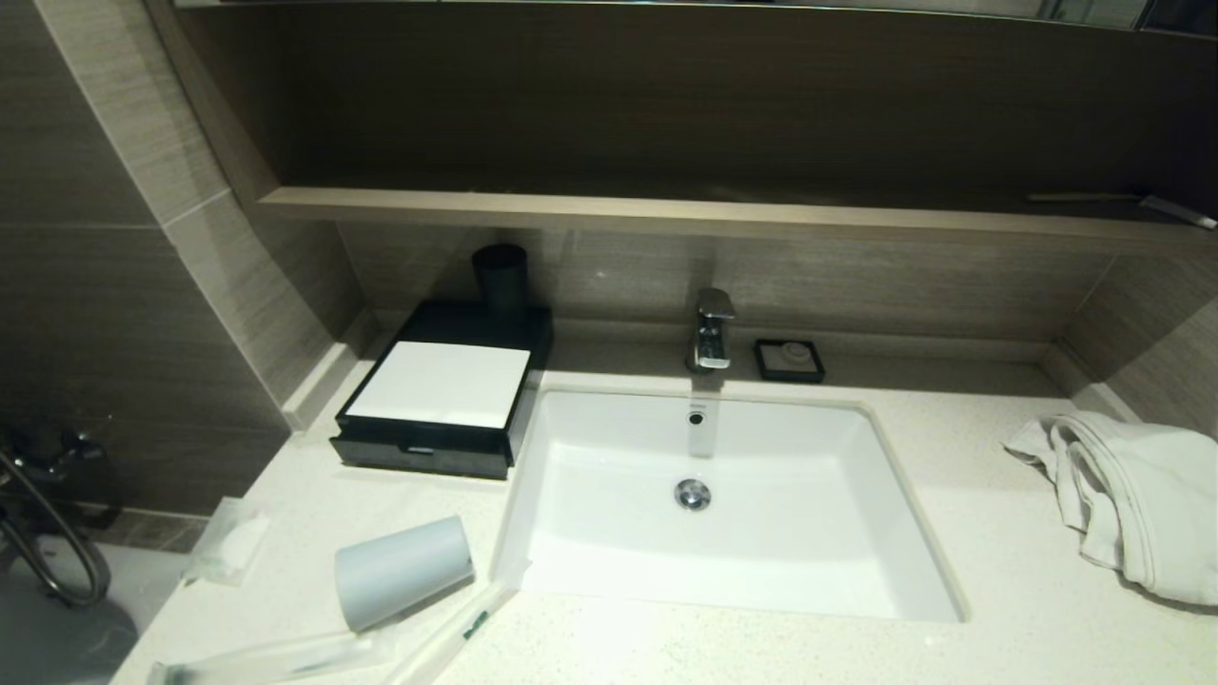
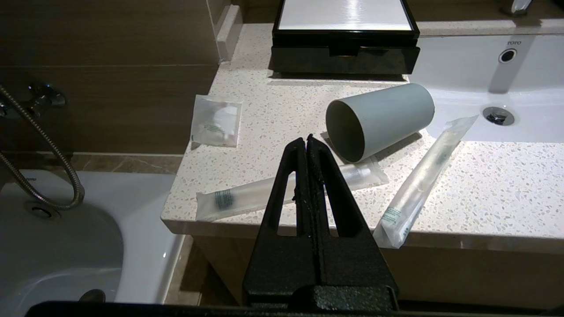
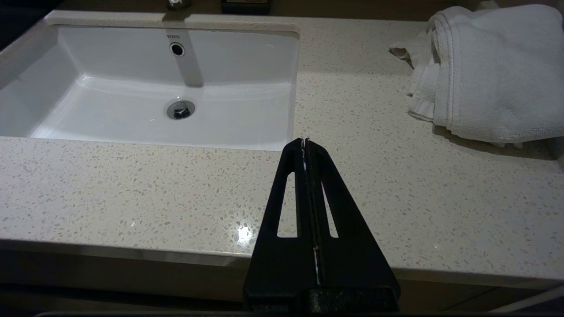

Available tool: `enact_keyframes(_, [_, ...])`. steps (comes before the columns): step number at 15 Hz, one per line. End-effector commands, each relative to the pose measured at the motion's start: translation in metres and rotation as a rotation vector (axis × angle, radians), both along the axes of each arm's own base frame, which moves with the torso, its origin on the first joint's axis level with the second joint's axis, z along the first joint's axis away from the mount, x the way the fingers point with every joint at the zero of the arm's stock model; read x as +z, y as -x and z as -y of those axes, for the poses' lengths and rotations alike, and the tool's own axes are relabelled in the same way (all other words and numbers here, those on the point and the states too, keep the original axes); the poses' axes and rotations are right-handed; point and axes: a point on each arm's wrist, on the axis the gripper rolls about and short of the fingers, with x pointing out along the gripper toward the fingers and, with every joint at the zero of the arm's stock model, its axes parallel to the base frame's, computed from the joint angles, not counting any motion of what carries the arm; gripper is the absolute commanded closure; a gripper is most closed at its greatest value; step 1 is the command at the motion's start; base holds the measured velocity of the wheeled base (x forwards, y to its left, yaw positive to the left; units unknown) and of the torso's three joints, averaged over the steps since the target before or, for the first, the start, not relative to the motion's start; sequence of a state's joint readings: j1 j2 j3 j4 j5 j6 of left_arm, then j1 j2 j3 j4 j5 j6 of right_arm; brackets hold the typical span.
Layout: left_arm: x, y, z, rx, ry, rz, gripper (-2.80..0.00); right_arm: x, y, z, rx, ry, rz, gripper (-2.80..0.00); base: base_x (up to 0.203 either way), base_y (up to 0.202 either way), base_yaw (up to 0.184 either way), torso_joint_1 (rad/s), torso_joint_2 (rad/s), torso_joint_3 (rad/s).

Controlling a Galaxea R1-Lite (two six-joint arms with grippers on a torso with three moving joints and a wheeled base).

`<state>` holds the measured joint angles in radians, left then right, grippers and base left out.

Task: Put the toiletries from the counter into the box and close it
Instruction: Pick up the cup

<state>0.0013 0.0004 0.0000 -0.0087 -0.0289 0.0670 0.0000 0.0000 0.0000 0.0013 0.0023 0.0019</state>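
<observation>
Toiletries: I count three on the counter's left end. A small squarish clear packet with white contents (image 2: 217,120) lies flat by the left edge. One long thin translucent plastic sachet with a green mark (image 2: 282,189) lies along the front edge, its far end tucked under the cup. A second long translucent sachet (image 2: 425,176) lies slanted, one end over the basin's corner, the other just past the counter's front lip.
Counter: I see an off-white speckled stone worktop (image 3: 396,185) with an inset white rectangular basin (image 1: 704,495) in its middle.
Box: the low black rectangular case with a flat white top panel (image 1: 440,383) sits at the back left, just beside the basin. Its shallow front drawer (image 2: 343,59) looks slightly pulled out.
Left gripper: my left gripper (image 2: 306,141) hangs off the counter's front edge, above the first sachet in its own camera, jaws pressed together, nothing between them.
Right gripper: my right gripper (image 3: 304,141) sits off the front edge right of the basin, jaws also pressed together and empty.
Cup: a pale grey cylindrical cup (image 2: 379,121) lies on its side between the two long sachets, mouth toward the left.
Other items: a dark cylindrical tumbler (image 1: 500,276) stands on the case's back edge; a chrome tap (image 1: 712,330) rises behind the basin; a small black square soap dish (image 1: 789,361) sits beside it; a crumpled white towel (image 1: 1132,499) lies at the right end.
</observation>
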Motion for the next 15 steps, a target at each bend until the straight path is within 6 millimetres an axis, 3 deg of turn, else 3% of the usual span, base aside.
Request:
enact_keyframes(1, [0.0000,0.0000,0.0000,0.000,0.000,0.001,0.00,0.0000,0.0000,0.0000,0.001,0.000,0.000,0.00,0.000,0.000,0.000,0.000,0.00,0.000])
enact_keyframes(15, [0.0000,0.0000,0.0000,0.000,0.000,0.001,0.00,0.0000,0.0000,0.0000,0.001,0.000,0.000,0.00,0.000,0.000,0.000,0.000,0.00,0.000])
